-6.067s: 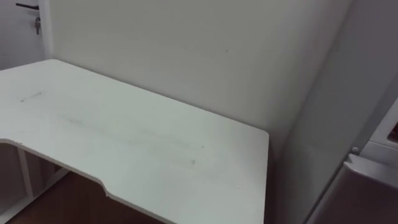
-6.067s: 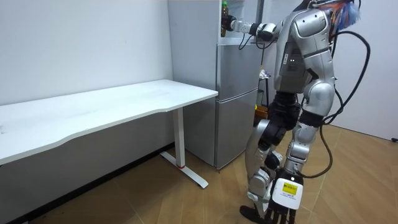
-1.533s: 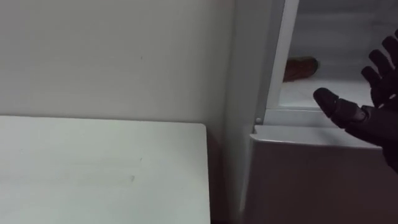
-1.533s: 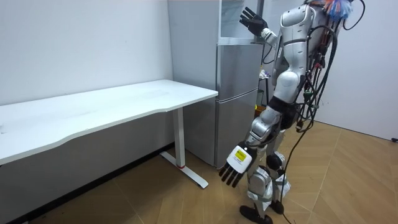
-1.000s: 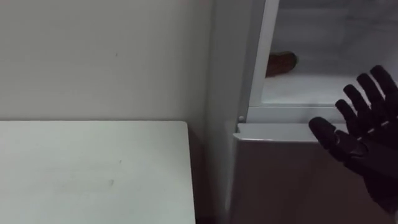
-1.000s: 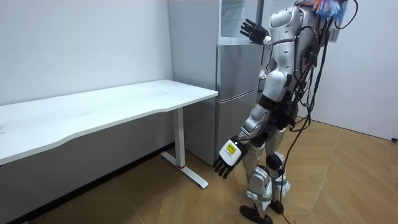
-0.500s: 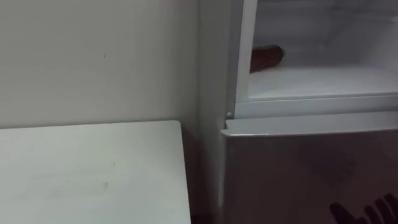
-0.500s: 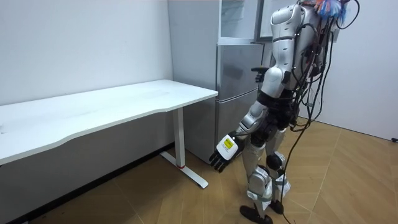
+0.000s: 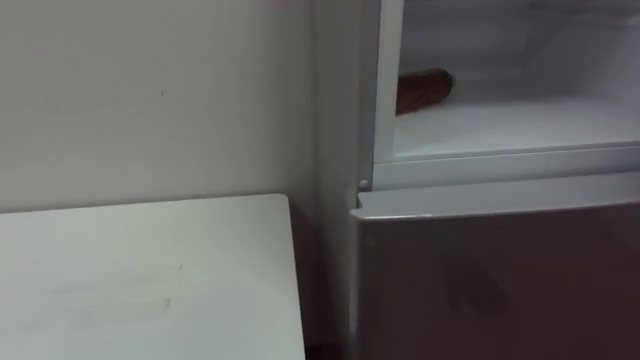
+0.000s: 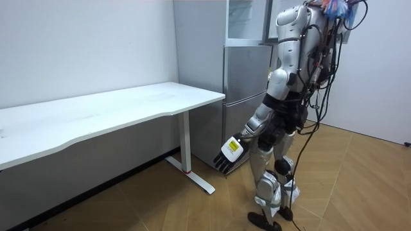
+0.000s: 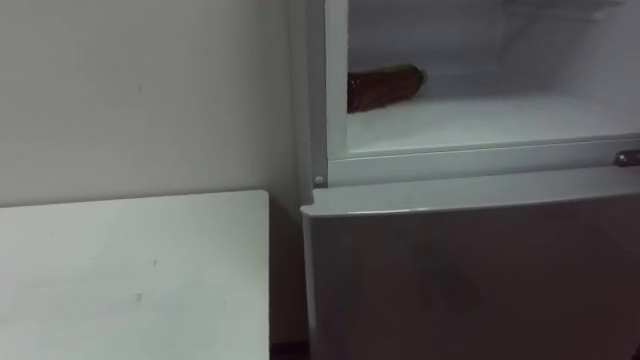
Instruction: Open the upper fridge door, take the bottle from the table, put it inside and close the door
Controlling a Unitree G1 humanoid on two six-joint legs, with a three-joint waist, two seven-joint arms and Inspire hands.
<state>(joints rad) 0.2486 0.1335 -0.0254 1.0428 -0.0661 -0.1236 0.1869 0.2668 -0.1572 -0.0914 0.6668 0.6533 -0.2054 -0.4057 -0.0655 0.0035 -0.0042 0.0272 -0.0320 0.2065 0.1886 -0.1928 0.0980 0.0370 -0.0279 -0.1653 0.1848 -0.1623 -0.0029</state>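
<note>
Obs.: the bottle point(image 9: 425, 90) is dark brown and lies on its side on the white floor of the upper fridge compartment point(image 9: 510, 125), far back at the left. Its left end is cut off by the compartment's front frame, so I cannot tell cap from base. Nothing touches it.

The compartment stands open towards me. Its top and right side run out of both eye views, and I cannot make out what is fitted higher up inside. Directly below it the grey lower door point(image 9: 500, 285) is closed, with its top edge just under the compartment's sill. There is a faint darker patch on that door, and I cannot say whether it is a reflection or a mark.

The white table point(image 9: 140, 285) sits to the left, its right edge close beside the fridge point(image 10: 244, 102) with a narrow dark gap between. A bare wall point(image 9: 150, 100) is behind it.

Room view: I have the robot standing upright on the wooden floor point(image 10: 359, 186), facing the fridge, on the room view's right of the table's end. The left hand point(image 10: 226, 156) hangs low on a slack arm, forward of the legs and about level with the knee. Its fingers point down, loosely straight, with nothing in them. The thumb is too small to read.
</note>
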